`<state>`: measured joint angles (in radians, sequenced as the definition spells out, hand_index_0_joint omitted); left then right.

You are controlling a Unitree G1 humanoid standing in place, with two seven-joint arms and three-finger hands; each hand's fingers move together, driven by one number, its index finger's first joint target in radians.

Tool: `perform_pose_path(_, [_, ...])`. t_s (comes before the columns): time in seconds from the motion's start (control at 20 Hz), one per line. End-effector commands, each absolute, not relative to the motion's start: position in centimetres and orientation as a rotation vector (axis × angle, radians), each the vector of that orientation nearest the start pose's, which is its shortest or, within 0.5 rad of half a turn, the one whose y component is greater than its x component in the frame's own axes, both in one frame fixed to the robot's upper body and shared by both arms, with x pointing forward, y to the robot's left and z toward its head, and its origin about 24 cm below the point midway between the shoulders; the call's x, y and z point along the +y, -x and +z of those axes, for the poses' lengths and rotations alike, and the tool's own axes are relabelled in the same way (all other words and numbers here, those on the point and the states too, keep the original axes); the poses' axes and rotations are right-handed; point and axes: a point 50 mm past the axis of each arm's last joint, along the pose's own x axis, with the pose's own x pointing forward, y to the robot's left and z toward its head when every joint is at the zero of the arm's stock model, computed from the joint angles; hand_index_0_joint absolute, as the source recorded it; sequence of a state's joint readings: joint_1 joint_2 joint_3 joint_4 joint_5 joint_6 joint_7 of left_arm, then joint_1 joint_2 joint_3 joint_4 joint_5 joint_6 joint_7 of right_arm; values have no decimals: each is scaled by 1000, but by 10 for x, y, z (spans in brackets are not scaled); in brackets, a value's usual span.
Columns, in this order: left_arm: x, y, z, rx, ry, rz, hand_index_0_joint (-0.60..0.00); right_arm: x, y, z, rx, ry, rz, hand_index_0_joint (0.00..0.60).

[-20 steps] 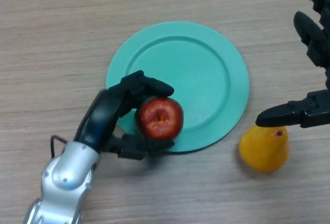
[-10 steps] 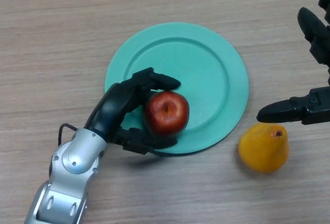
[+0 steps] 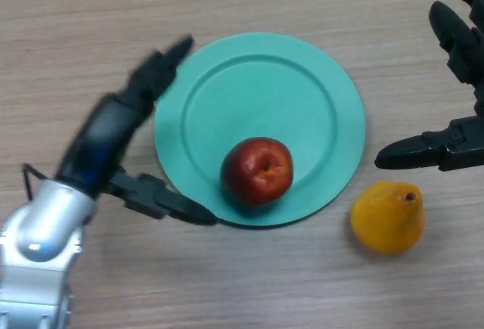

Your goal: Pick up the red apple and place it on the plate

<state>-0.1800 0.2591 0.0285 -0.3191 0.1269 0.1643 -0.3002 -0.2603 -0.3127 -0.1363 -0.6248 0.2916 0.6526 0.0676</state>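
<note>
The red apple (image 3: pixel 258 171) sits on the teal plate (image 3: pixel 302 94), near the plate's front edge, stem side up. My left hand (image 3: pixel 113 128) is open to the left of the plate, clear of the apple; its fingers stretch toward the plate's far left rim and its thumb (image 3: pixel 162 200) lies by the front left rim. My right hand (image 3: pixel 454 79) is open at the right edge of the view, its thumb pointing left above the pear.
A yellow pear (image 3: pixel 387 216) lies on the wooden table (image 3: pixel 68 34) just right of the plate's front edge, under my right thumb.
My left hand has let go of the apple, opened and drawn back to the left. The apple now rests on the plate. The right hand has barely moved.
</note>
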Motion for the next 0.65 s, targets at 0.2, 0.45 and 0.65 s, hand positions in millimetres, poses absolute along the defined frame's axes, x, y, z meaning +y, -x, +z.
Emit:
perform_pose_path(0.2, [190, -241, 207, -565, -384, -211, 0, -180, -251, 226, -498, 110, 159, 0])
perform_pose_path(0.45, [213, -229, 225, -632, -267, -108, 0, -183, -250, 222, -482, 118, 182, 0])
perform_pose_path(0.65, [227, -215, 227, -588, -188, -118, 0, -180, -251, 210, -461, 120, 229, 0])
